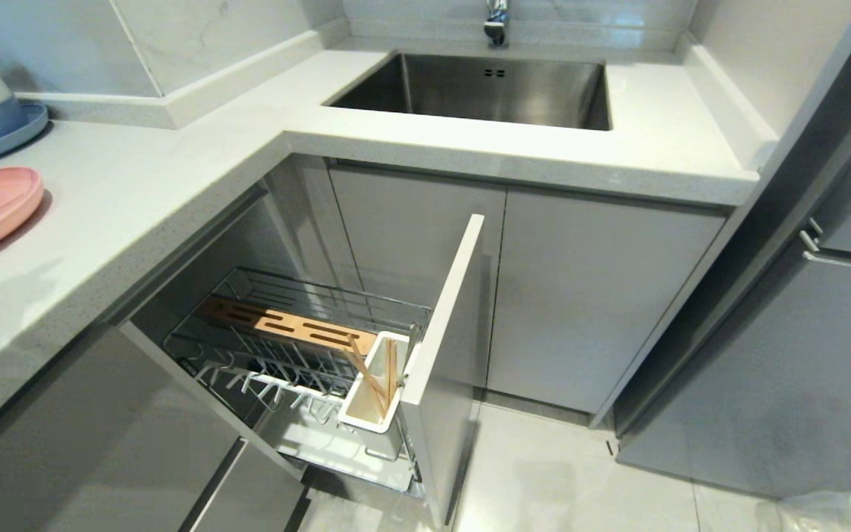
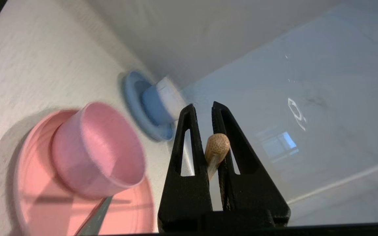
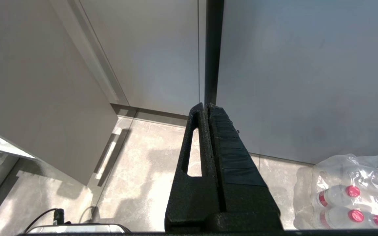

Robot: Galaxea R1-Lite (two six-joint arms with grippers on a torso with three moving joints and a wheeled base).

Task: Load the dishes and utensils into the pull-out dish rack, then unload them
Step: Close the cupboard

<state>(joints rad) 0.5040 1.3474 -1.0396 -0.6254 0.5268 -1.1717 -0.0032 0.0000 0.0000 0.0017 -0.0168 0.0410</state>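
Chopstick (image 2: pixel 217 146), pinched end-on by our left gripper (image 2: pixel 203 109), may pivot loose and strike the pink bowl (image 2: pixel 98 150).

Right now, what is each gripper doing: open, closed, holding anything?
Left gripper: closed on a light-wood chopstick, above the counter by the pink bowl.
Right gripper: closed, empty, parked near the floor.

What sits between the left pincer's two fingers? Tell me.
A light-wood chopstick, seen end-on and clamped between the fingers of the left pincer, shown in the left wrist view.
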